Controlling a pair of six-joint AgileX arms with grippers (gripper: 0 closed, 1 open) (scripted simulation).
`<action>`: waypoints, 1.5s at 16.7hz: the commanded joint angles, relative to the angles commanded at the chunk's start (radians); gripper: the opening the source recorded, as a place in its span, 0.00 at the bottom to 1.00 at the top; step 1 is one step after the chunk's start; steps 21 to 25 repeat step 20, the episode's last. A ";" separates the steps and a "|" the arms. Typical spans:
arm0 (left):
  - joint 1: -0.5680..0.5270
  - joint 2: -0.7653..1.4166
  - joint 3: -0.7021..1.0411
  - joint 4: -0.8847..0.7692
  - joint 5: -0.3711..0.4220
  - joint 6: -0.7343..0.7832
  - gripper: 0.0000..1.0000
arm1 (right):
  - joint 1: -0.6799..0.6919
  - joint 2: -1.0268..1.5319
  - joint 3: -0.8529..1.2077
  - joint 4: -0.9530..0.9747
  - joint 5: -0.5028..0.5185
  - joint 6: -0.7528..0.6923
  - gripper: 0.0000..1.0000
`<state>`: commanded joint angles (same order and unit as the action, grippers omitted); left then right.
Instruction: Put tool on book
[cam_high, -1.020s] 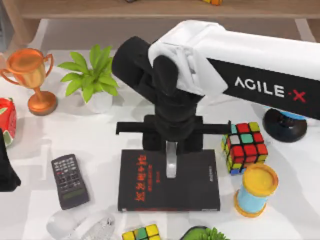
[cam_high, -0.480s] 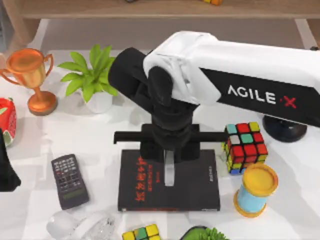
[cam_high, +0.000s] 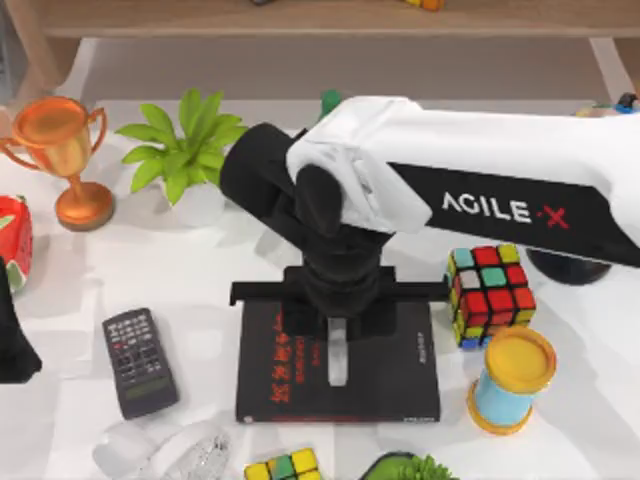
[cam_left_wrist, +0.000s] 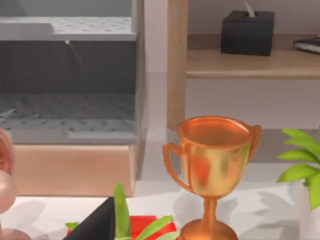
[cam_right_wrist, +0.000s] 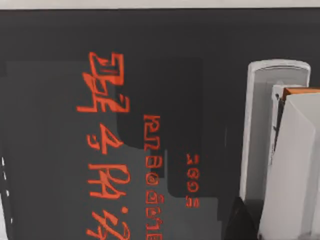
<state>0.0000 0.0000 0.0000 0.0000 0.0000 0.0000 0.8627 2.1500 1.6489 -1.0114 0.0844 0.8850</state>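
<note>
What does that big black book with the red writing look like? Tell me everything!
The book is a large, flat, black rectangle lying closed on the white table, near the front edge. Red characters run down its cover in columns, with a line of small pale lettering near its right edge. The cover looks smooth and matte. The right gripper hangs over its middle with a pale grey tool above the cover. A remote-like keypad lies apart to its left, a colourful cube to its right.

The black book (cam_high: 385, 370) lay flat near the table's front edge — red characters up — the pale slim tool (cam_high: 338, 352) over its cover.
</note>
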 joint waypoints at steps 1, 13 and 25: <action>0.000 0.000 0.000 0.000 0.000 0.000 1.00 | 0.000 0.000 0.000 0.000 0.000 0.000 0.00; 0.000 0.000 0.000 0.000 0.000 0.000 1.00 | 0.000 0.000 0.000 0.000 0.000 0.000 0.90; 0.000 0.000 0.000 0.000 0.000 0.000 1.00 | 0.000 0.000 0.000 0.000 0.000 0.000 1.00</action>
